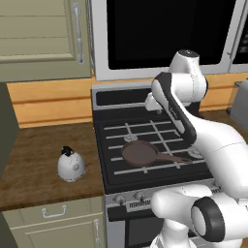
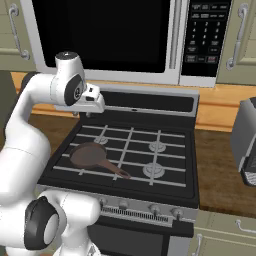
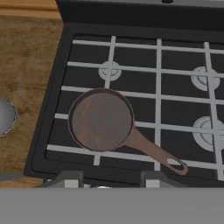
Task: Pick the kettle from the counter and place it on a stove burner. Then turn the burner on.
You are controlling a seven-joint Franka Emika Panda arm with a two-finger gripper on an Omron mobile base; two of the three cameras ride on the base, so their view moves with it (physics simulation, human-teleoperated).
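Glossy white-silver kettle (image 1: pixel 71 165) sits upright on the dark wood worktop (image 1: pixel 34 160), black knob on top, at about 9 o'clock from the stove and well apart from it. Squat dome, so no long axis to read; spout direction too small to tell. In the hand view a sliver of its rounded body (image 3: pixel 6 117) shows at the left edge, 9 o'clock from the pan.

One kettle. One brown frying pan (image 1: pixel 139 153) on the front-left grate, bowl over that burner, handle running toward 4 o'clock in the hand view, eyelet end near the stove's front edge. Stove burners: three silver heads bare in the hand view, one at back left (image 3: pixel 109 70) and two on the right (image 3: pixel 204 77), the fourth hidden under the pan. Four knobs (image 2: pixel 153 209) along the front panel in the right base view.

Claw (image 2: pixel 89 107) hangs above the front-left part of the stove, well clear of the kettle, holding nothing visible; whether its fingers are spread or pressed together cannot be told.

Microwave (image 2: pixel 125 35) above the range; toaster (image 2: pixel 245 140) on the worktop at 3 o'clock
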